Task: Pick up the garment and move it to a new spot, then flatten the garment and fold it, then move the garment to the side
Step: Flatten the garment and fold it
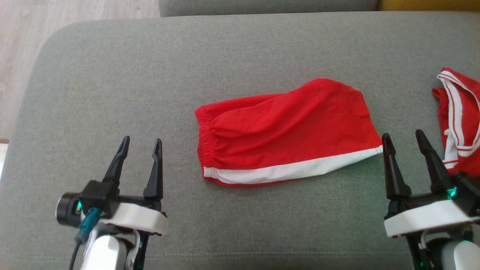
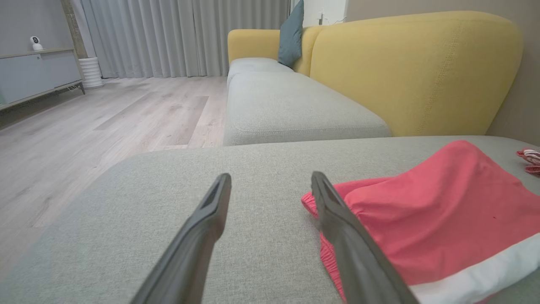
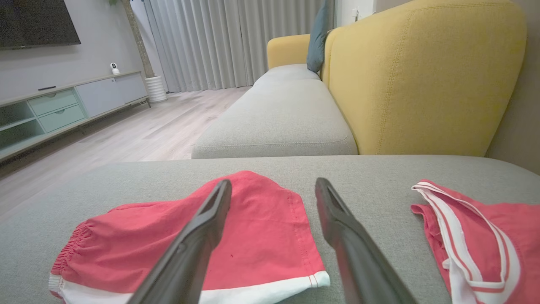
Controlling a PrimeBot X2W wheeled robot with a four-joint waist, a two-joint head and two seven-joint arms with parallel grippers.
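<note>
The garment (image 1: 285,131) is a pair of red shorts with a white side band, folded flat in the middle of the grey cushion (image 1: 112,75). It also lies at the right of the left wrist view (image 2: 438,228) and low in the right wrist view (image 3: 236,249). My left gripper (image 1: 140,144) hovers open to the garment's left, a short gap from its elastic waistband. Just off the garment's right corner, my right gripper (image 1: 404,137) is open too, with nothing between its fingers. Neither touches the cloth.
A second red garment with white stripes (image 1: 459,120) lies crumpled at the cushion's right edge, close to my right gripper. A yellow sofa back (image 3: 422,76) rises beyond the cushion. Wood floor (image 1: 22,45) lies past the cushion's left edge.
</note>
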